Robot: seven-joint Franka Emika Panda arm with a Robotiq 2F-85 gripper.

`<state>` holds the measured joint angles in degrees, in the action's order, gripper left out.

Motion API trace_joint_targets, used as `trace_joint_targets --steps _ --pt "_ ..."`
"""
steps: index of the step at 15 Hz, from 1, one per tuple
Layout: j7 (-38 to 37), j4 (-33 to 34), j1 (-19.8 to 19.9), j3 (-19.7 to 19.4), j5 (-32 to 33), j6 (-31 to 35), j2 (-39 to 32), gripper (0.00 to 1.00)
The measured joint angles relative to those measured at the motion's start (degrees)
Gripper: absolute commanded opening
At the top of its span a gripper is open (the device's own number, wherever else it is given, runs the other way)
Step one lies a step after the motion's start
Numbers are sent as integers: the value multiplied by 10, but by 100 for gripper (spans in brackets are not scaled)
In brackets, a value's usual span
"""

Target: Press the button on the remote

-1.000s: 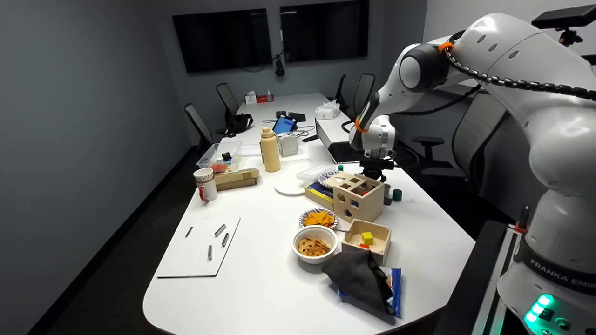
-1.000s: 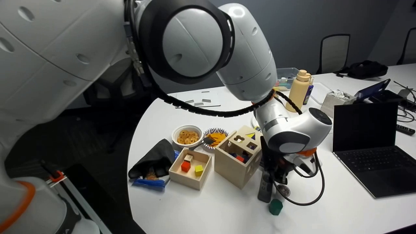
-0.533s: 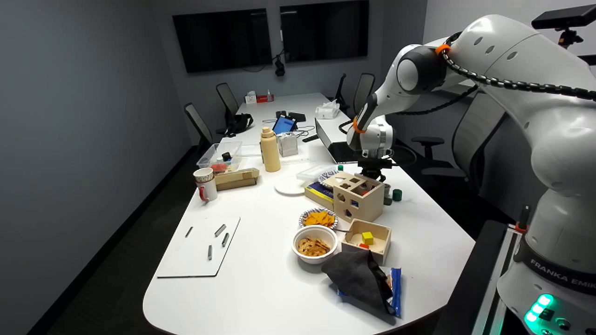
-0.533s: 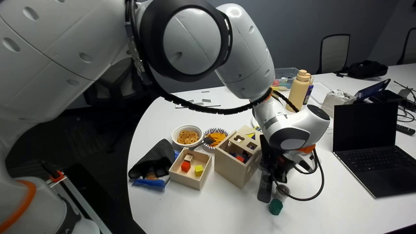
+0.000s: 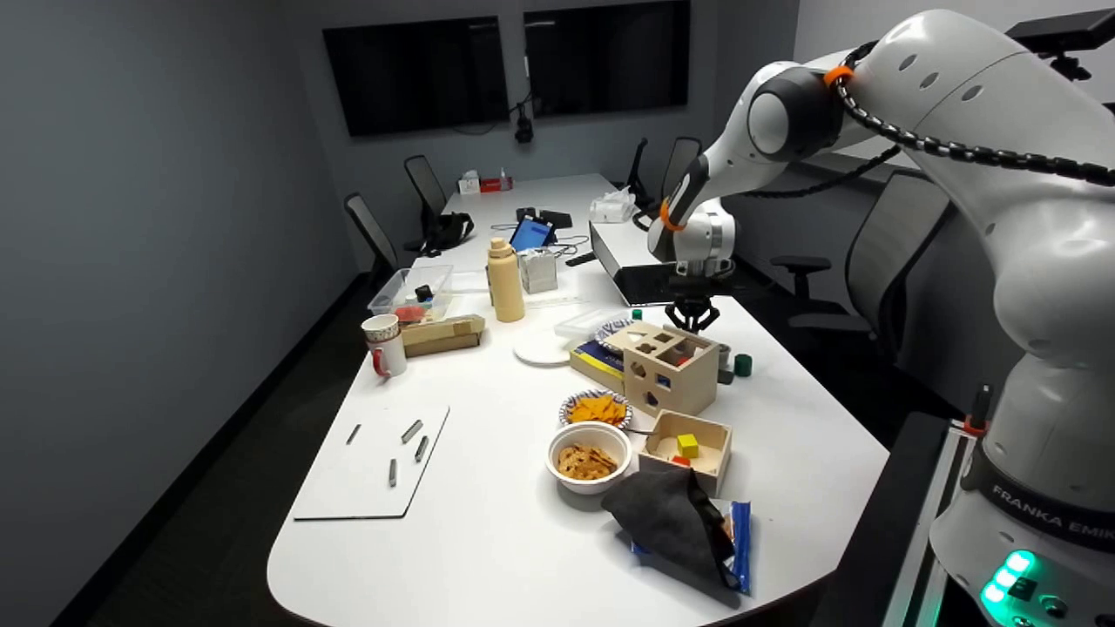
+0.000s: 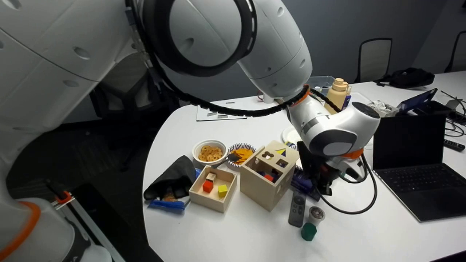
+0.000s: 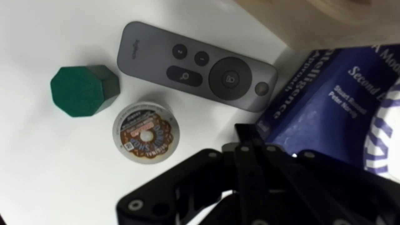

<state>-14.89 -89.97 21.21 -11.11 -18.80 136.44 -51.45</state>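
Logitech remote [image 7: 195,66], grey with dark buttons [image 7: 179,51], lies on the table [image 6: 247,233] near the closed gripper [image 7: 251,133] and just beside a shape sorter [image 6: 261,187] holding blocks [image 6: 268,177]. Farther off, an open box [image 6: 207,203] holds three cubes [image 6: 208,186], a white bowl [image 6: 210,141] cookies [image 6: 210,153], a patterned bowl [image 6: 240,146] orange chips [image 6: 244,154].

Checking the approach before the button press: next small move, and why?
Probably shift the pincer sideways over the remote before lowering. It looks shut, which suits pressing, but in the wrist view it shows just outside the remote's edge, by the blue book; going straight down might miss.
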Motion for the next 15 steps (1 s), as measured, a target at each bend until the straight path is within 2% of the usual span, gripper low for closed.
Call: trace_joint_targets --steps 1,2,3,7,11,13,15 --pt "0 0 -3 -3 8 -5 9 0" --pt "0 0 -8 -7 18 -17 18 26" --pt "0 0 -14 -11 32 -37 28 27" --pt "0 0 -37 -16 83 -118 61 56" --pt "6 -4 -57 -17 116 -153 89 87" --pt "9 -13 -66 -17 129 -155 105 99" --pt "14 -24 -73 -17 139 -155 120 100"
